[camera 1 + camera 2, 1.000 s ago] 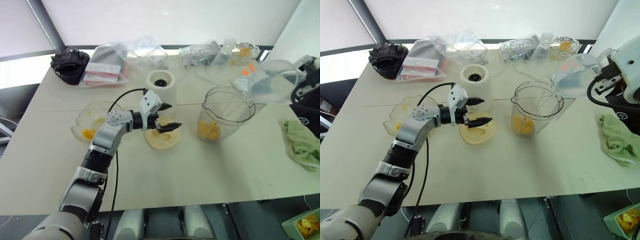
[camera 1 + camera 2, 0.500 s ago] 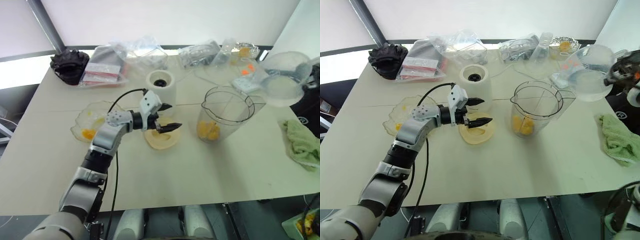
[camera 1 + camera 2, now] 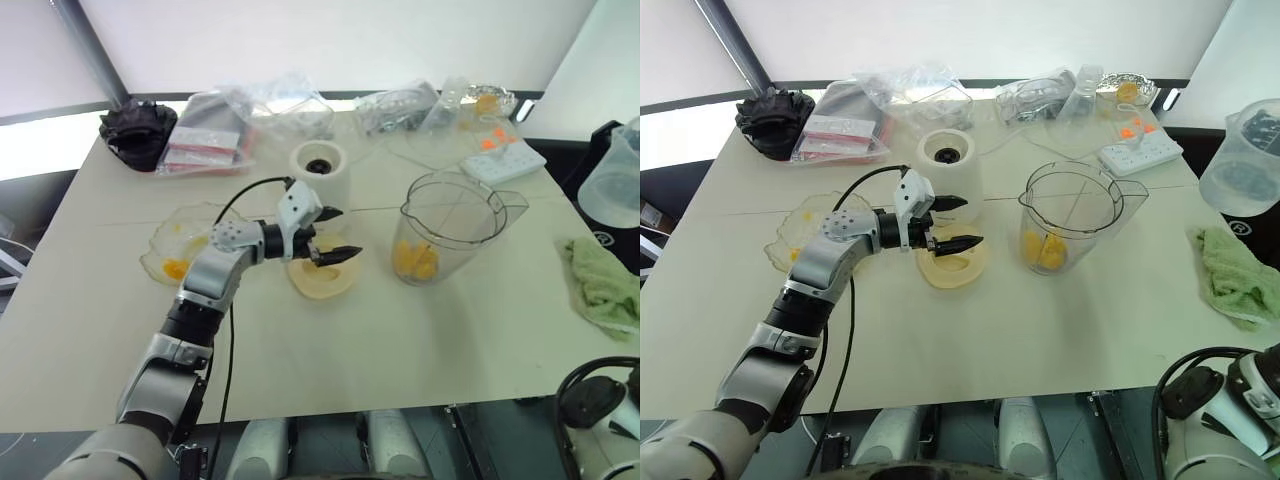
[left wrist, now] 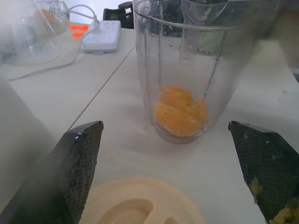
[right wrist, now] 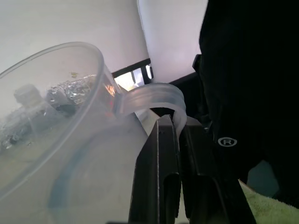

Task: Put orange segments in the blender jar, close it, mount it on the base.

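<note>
the blender jar [image 3: 447, 228] stands centre-right on the bench [image 3: 400, 330], orange segments [image 3: 415, 260] inside. left gripper [image 3: 334, 234], fingers released, hovers over the lid [image 3: 322, 278], likely to close it. right gripper [image 5: 180, 186] fingers clench a clear cup [image 3: 612, 185] by its handle.

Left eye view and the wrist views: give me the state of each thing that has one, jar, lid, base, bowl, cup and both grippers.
blender jar: upright on the table, uncovered, off the base.
orange segments: heaped at the jar's bottom.
lid: flat on the table, not on the jar.
base: upright, socket bare.
glass bowl: holds orange bits.
left gripper: open above the lid, holding nothing.
right gripper: shut on the clear cup's handle.
clear cup: lifted off the table.
</note>
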You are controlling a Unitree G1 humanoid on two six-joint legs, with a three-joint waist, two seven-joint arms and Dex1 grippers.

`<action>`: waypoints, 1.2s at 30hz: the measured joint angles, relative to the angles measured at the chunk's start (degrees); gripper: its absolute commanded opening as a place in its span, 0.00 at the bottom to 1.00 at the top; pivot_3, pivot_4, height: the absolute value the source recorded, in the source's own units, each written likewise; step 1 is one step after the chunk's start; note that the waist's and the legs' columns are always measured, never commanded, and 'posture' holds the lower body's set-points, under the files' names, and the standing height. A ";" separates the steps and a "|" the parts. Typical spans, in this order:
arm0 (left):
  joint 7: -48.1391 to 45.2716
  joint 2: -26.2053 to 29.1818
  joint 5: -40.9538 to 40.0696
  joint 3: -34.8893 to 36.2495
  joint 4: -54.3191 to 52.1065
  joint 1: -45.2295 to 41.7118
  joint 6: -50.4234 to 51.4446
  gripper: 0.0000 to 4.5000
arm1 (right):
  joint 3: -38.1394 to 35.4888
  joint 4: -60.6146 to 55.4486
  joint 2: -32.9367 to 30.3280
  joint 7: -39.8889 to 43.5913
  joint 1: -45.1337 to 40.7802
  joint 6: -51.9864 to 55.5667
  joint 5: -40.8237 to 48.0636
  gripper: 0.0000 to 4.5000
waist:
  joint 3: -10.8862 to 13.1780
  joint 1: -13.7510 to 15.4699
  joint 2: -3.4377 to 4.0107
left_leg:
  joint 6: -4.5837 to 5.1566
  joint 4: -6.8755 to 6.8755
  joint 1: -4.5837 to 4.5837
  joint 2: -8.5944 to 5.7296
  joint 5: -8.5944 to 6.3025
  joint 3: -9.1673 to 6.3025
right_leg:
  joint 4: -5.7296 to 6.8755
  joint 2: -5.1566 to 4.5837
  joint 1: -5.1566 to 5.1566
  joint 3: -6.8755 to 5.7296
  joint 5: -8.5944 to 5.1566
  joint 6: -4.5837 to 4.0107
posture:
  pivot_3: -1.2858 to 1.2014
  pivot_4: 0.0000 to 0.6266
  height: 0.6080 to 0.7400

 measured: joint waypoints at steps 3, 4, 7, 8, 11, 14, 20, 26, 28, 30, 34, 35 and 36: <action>-0.08 0.26 0.02 0.00 0.00 0.00 0.01 1.00 | -1.37 2.01 4.10 -0.25 2.66 -5.62 0.25 0.02 | 0.00 0.00 -0.01 | 0.00 0.01 0.05 0.00 0.00 0.03 | 0.13 0.01 0.00 0.01 0.00 0.00 | 0.52 0.24 1.00; 0.00 0.38 0.05 0.00 0.00 0.00 0.02 1.00 | -1.84 3.41 5.98 -0.38 3.66 -8.05 0.45 0.02 | 0.00 0.00 0.00 | 0.00 0.02 0.08 -0.01 0.00 0.03 | 0.19 0.01 0.00 0.03 0.00 0.00 | 0.52 0.24 1.00; 0.18 0.54 0.07 0.00 -0.03 0.00 0.05 1.00 | -1.74 7.52 9.34 -0.77 6.06 -13.26 0.98 0.02 | 0.00 -0.02 0.01 | 0.00 0.03 0.14 -0.01 0.01 0.04 | 0.30 0.01 0.00 0.07 -0.01 -0.01 | 0.52 0.24 1.00; 0.18 0.63 0.07 0.00 -0.03 0.01 0.10 1.00 | -1.67 8.80 10.28 -0.87 6.46 -14.85 1.09 0.02 | 0.00 -0.06 0.02 | 0.00 0.03 0.16 -0.02 0.01 0.05 | 0.32 0.01 0.00 0.07 -0.01 -0.01 | 0.52 0.24 1.00; 0.13 1.22 0.07 -0.03 -0.62 0.03 0.34 1.00 | -1.00 13.41 11.63 -1.42 6.56 -20.89 1.57 0.02 | -0.01 -0.24 0.03 | 0.00 0.03 0.22 -0.02 0.01 0.08 | 0.38 0.01 0.00 0.10 -0.01 -0.01 | 0.52 0.24 1.00; -0.01 1.88 0.06 -0.04 -1.79 0.07 0.63 1.00 | 0.26 18.83 12.19 -2.16 6.50 -27.79 1.78 0.02 | -0.01 -0.22 0.04 | 0.00 0.03 0.23 -0.02 0.01 0.10 | 0.39 0.02 0.00 0.10 -0.01 -0.01 | 0.52 0.24 1.00; -0.46 2.77 0.06 -0.06 -2.04 0.06 0.73 1.00 | 2.75 29.77 12.27 -3.25 6.44 -37.29 2.08 0.02 | -0.01 -0.25 0.04 | -0.01 0.03 0.22 -0.02 0.01 0.23 | 0.39 0.02 0.00 0.10 -0.01 -0.02 | 0.52 0.24 1.00; -0.40 2.87 0.07 -0.06 -2.11 0.06 0.73 1.00 | 5.92 37.14 12.25 -3.78 7.19 -42.67 2.13 0.02 | -0.01 -0.26 0.04 | -0.01 0.02 0.22 -0.02 0.01 0.24 | 0.38 0.02 0.00 0.10 -0.02 -0.02 | 0.52 0.24 1.00; -0.32 2.90 0.09 -0.06 -2.12 0.06 0.73 1.00 | 6.52 38.55 12.28 -4.10 8.12 -43.28 2.34 0.02 | -0.01 -0.22 0.04 | -0.01 0.02 0.22 -0.02 0.01 0.23 | 0.38 0.02 0.00 0.10 -0.02 -0.02 | 0.52 0.24 1.00; -0.19 3.01 0.11 -0.06 -2.12 0.06 0.73 1.00 | 7.16 38.62 12.27 -4.25 8.82 -44.14 2.98 0.02 | -0.01 -0.25 0.04 | -0.01 0.02 0.21 -0.02 0.01 0.22 | 0.37 0.02 0.00 0.10 -0.02 -0.02 | 0.52 0.24 1.00; 0.03 2.97 0.11 -0.09 -2.15 0.06 0.73 1.00 | 8.56 38.34 12.23 -4.65 10.24 -45.11 3.77 0.02 | -0.02 -0.25 0.03 | -0.01 0.02 0.23 -0.01 0.01 0.21 | 0.38 0.03 0.01 0.10 -0.02 -0.02 | 0.52 0.24 1.00; 0.06 2.97 0.11 -0.10 -2.15 0.06 0.73 1.00 | 8.93 38.07 12.20 -4.78 10.73 -45.21 3.91 0.02 | -0.02 -0.25 0.03 | -0.01 0.02 0.23 -0.01 0.01 0.21 | 0.38 0.04 0.02 0.10 -0.02 -0.02 | 0.52 0.24 1.00; 0.08 2.97 0.11 -0.10 -2.15 0.06 0.72 1.00 | 9.34 37.91 12.18 -4.88 11.15 -45.46 4.15 0.02 | -0.02 -0.25 0.02 | -0.01 0.03 0.24 -0.01 0.01 0.21 | 0.38 0.04 0.02 0.10 -0.02 -0.02 | 0.52 0.24 1.00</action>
